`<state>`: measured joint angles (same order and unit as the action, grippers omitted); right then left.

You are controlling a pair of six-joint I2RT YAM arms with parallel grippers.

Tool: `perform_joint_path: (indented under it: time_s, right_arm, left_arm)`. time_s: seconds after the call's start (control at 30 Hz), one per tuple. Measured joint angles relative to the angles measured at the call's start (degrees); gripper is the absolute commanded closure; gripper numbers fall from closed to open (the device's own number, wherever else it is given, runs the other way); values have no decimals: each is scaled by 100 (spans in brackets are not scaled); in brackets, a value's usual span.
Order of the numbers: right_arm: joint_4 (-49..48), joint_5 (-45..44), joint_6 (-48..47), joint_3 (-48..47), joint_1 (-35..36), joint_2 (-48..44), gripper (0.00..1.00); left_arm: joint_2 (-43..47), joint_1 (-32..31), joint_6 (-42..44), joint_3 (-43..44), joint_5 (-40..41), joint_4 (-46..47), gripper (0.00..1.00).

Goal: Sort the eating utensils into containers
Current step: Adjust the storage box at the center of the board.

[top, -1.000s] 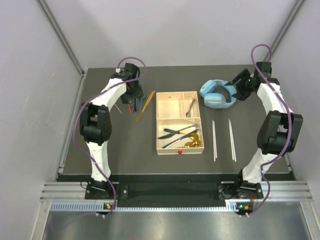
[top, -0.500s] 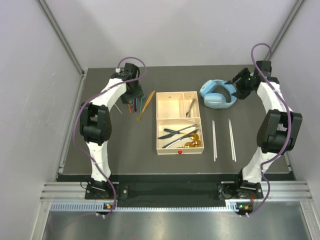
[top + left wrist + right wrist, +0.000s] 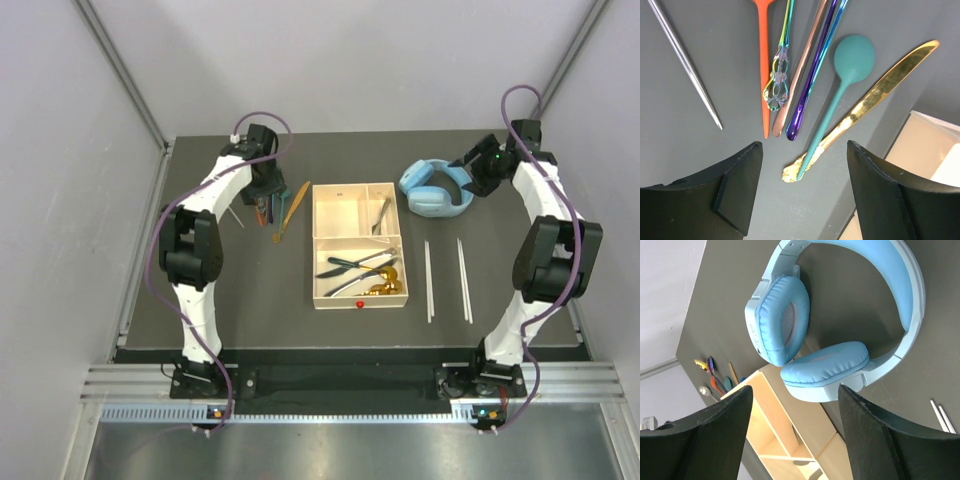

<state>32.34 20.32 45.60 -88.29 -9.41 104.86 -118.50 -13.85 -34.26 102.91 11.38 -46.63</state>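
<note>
Several utensils lie left of the cream tray (image 3: pixel 315 250): a teal spoon (image 3: pixel 854 55), a gold knife (image 3: pixel 875 95), an orange handle (image 3: pixel 763 65), a purple handle (image 3: pixel 812 80) and a thin silver stick (image 3: pixel 685 62). My left gripper (image 3: pixel 264 195) hovers open over their handle ends (image 3: pixel 805 150), holding nothing. The tray's large section holds dark-and-silver cutlery (image 3: pixel 352 266) and gold spoons (image 3: pixel 385 283). One utensil (image 3: pixel 382 213) lies in a small section. Two pairs of pale chopsticks (image 3: pixel 429 280) lie right of the tray. My right gripper (image 3: pixel 470 175) is open and empty above the table beside the headphones (image 3: pixel 795 390).
Light-blue headphones (image 3: pixel 435 188) lie at the back right, between the tray and my right gripper, and fill the right wrist view (image 3: pixel 835 315). A tray corner (image 3: pixel 935 145) shows right of my left fingers. Grey walls close in on both sides and behind.
The right wrist has shifted slightly toward the back of the table. The left arm and all utensils are where they were.
</note>
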Motion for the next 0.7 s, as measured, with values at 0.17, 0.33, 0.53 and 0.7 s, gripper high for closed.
perform_joint_path:
  time_s: [0.17,0.33,0.53,0.7]
  right_arm:
    - [11,37,7,-256,61,229,31]
    - [66,37,4,-348,101,275,31]
    - [61,37,-4,-680,129,361,30]
    - [59,35,-17,-737,131,358,30]
  left_arm:
    - [-2,20,33,195,0,2,27]
    - [-2,35,42,229,-2,-2,27]
    - [-2,59,85,232,-2,0,27]
    - [0,98,122,232,20,-4,27]
